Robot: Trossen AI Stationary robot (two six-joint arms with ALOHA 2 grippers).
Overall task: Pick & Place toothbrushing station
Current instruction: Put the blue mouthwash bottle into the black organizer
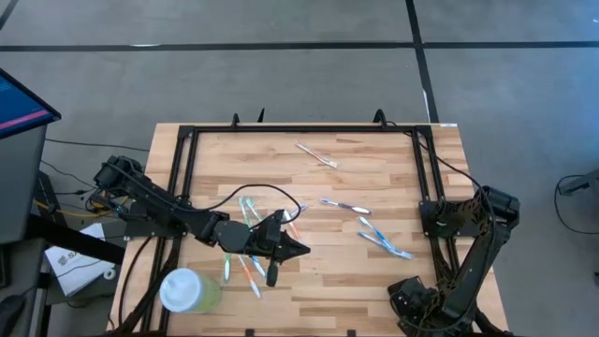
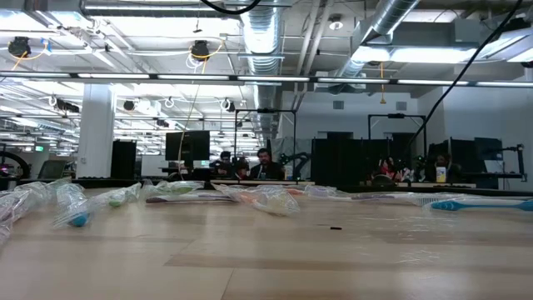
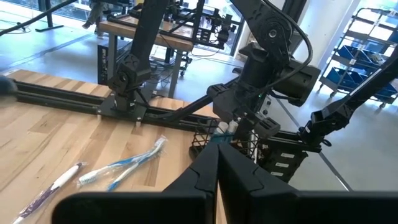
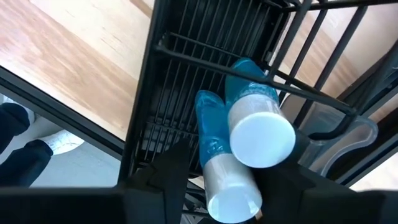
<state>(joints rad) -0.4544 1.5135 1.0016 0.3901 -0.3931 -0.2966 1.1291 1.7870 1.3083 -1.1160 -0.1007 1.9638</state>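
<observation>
The toothbrushing station (image 4: 186, 81), a black wire rack, stands at the table's near right corner (image 3: 202, 135). Two blue handles with white ends (image 4: 261, 134) stick up out of it. My right gripper (image 4: 227, 180) hangs over it pointing down (image 1: 421, 301). It is open, with the white ends between its fingers. My left gripper (image 1: 298, 249) is shut and hovers level above loose toothbrushes (image 1: 248, 225) at the table's middle; it shows too in its own wrist view (image 3: 217, 162). My right gripper comes at the station from above, with one finger (image 4: 165, 177) on each side of the lower handle's white end (image 4: 230, 186). I cannot tell whether a finger touches it.
Wrapped toothbrushes lie spread over the table: blue ones (image 1: 384, 241), a purple one (image 1: 346, 206) and a pale one (image 1: 316, 154) toward the far edge. A pale green cup with a white lid (image 1: 187, 290) stands near left. A black frame (image 1: 309, 129) borders the table.
</observation>
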